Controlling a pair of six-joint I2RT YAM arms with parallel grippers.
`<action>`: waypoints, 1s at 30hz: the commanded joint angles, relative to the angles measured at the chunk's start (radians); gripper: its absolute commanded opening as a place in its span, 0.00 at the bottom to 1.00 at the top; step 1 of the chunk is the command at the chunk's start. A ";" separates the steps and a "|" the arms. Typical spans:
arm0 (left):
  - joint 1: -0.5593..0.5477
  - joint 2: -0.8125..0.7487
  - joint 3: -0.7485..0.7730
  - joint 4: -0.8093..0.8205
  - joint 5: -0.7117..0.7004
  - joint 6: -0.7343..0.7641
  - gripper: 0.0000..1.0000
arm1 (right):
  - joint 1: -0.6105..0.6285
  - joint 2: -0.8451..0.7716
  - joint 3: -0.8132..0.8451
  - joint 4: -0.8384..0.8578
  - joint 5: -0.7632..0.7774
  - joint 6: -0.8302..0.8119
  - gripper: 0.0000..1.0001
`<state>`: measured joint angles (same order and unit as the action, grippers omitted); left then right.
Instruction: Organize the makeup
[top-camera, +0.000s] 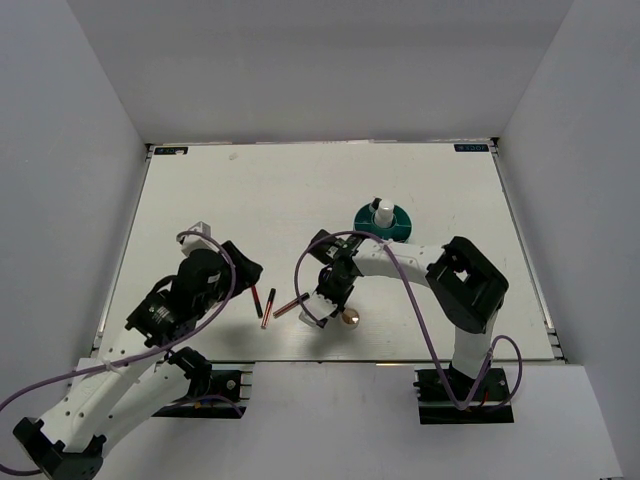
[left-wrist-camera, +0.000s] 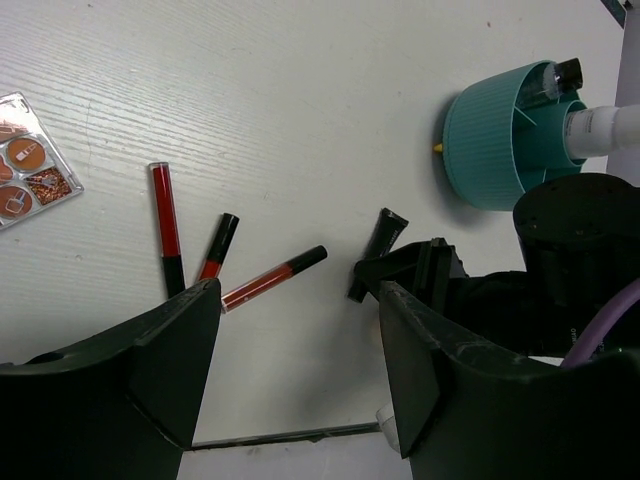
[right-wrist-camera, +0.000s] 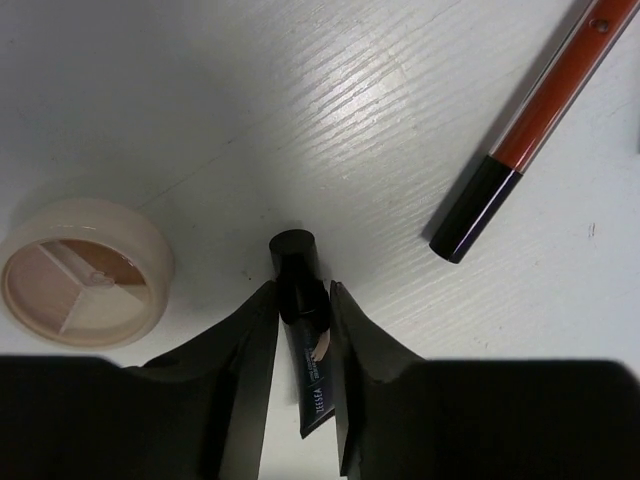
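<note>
Left wrist view: palette (left-wrist-camera: 30, 160) cut by the left edge, white bottle (left-wrist-camera: 600, 128) by the right. Right wrist view — red stick (right-wrist-camera: 560, 80) cut by the top edge; print on the black tube (right-wrist-camera: 300, 290) too small to read.

Your three red-black sticks (left-wrist-camera: 218, 245) lie fanned on bench (left-wrist-camera: 300, 90); black tube (right-wrist-camera: 295, 252) pinched in right claw (right-wrist-camera: 300, 292), round compact (right-wrist-camera: 85, 272) beside; palette (left-wrist-camera: 25, 160) left; white bottle (left-wrist-camera: 600, 128) in teal cup (left-wrist-camera: 490, 140).

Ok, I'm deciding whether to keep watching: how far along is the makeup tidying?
Done: the white bottle stands in the teal cup. In hand: the right end effector is closed on a small black tube lying on the table. Remaining: three red sticks, the palette and the round compact lie loose on the table.
</note>
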<state>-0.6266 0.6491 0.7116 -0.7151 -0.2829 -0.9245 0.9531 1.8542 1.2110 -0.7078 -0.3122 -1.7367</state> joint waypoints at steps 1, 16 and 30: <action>0.001 -0.028 -0.014 -0.021 -0.024 -0.013 0.74 | 0.006 0.020 0.018 -0.041 -0.011 0.028 0.30; 0.001 -0.009 -0.069 0.042 0.050 -0.023 0.74 | -0.190 -0.259 0.153 0.082 -0.393 0.739 0.12; 0.001 0.055 -0.083 0.120 0.097 0.001 0.74 | -0.566 -0.639 -0.048 0.528 -0.384 1.321 0.11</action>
<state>-0.6266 0.6987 0.6289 -0.6327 -0.2104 -0.9382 0.4347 1.2755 1.1831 -0.3714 -0.7059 -0.6064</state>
